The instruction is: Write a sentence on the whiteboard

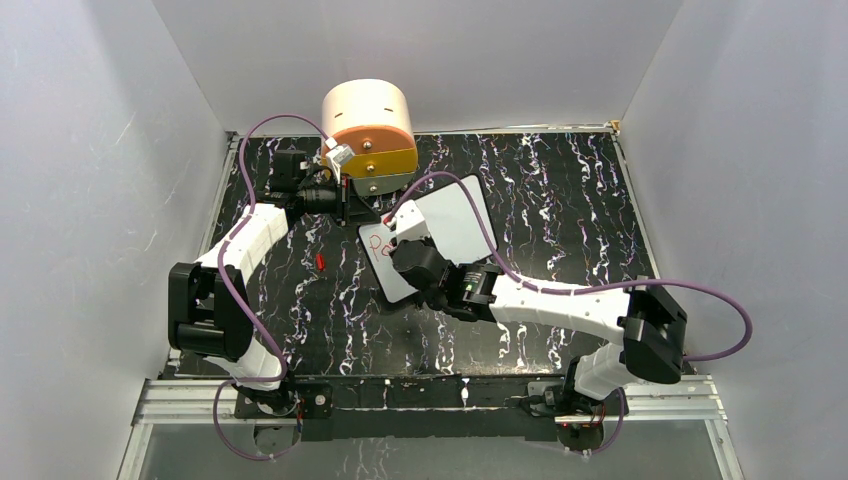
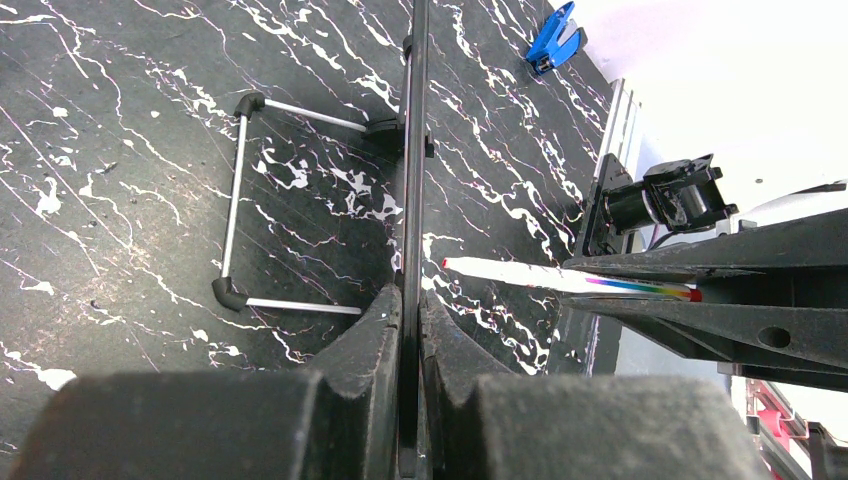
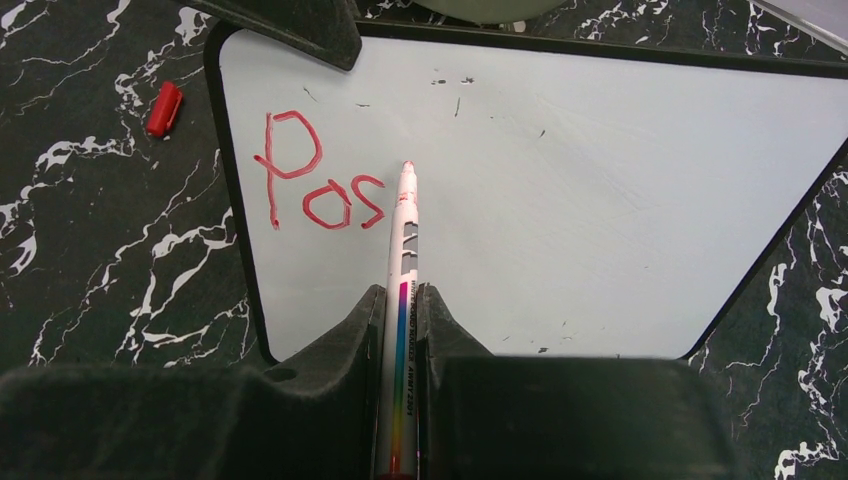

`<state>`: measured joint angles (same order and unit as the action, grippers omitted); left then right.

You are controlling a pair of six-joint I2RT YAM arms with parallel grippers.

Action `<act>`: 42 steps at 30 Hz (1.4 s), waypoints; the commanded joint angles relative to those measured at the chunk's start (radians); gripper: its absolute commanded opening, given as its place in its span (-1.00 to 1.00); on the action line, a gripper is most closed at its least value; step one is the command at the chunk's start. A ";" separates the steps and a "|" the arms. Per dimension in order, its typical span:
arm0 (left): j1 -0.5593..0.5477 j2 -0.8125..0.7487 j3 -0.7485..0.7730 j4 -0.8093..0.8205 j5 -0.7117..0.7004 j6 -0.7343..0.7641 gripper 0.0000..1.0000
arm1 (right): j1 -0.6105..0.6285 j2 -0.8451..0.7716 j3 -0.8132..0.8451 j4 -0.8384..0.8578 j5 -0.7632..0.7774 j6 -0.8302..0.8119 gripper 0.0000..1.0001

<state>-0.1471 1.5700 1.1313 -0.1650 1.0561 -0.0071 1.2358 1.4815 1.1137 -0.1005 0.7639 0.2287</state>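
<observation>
Black, white-veined tabletop (image 1: 560, 200) holds the flat white, black-rimmed whiteboard (image 3: 600, 180) at its centre. The left gripper (image 2: 410, 305) is clamped on the board's edge, seemingly to steady it against pen pressure. The right gripper (image 3: 400, 310) pinches a white rainbow-striped marker (image 3: 405, 225), its tip just right of the red handwritten lettering (image 3: 315, 185) reading "Pas", poised for the next letter.

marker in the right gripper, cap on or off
Off. The marker shows a bare red tip over the whiteboard, and a red cap lies on the table left of the board.
</observation>
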 commanded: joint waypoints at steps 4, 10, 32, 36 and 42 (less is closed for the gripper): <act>-0.008 0.011 -0.022 -0.054 -0.053 0.026 -1.00 | -0.008 0.023 0.027 0.059 0.013 -0.012 -1.00; -0.008 0.012 -0.022 -0.054 -0.051 0.026 -1.00 | -0.012 0.037 0.037 0.066 0.003 -0.014 -1.00; -0.008 0.009 -0.022 -0.055 -0.062 0.026 -1.00 | -0.022 -0.033 -0.004 0.036 -0.031 0.003 -1.00; -0.008 0.009 -0.022 -0.056 -0.062 0.027 -1.00 | -0.021 -0.049 -0.024 0.035 -0.047 0.010 -1.00; -0.008 0.007 -0.022 -0.055 -0.063 0.027 -1.00 | -0.021 -0.034 -0.012 0.004 -0.051 0.022 -1.00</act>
<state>-0.1471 1.5700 1.1313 -0.1650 1.0542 -0.0029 1.2175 1.4647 1.0920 -0.1051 0.7136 0.2337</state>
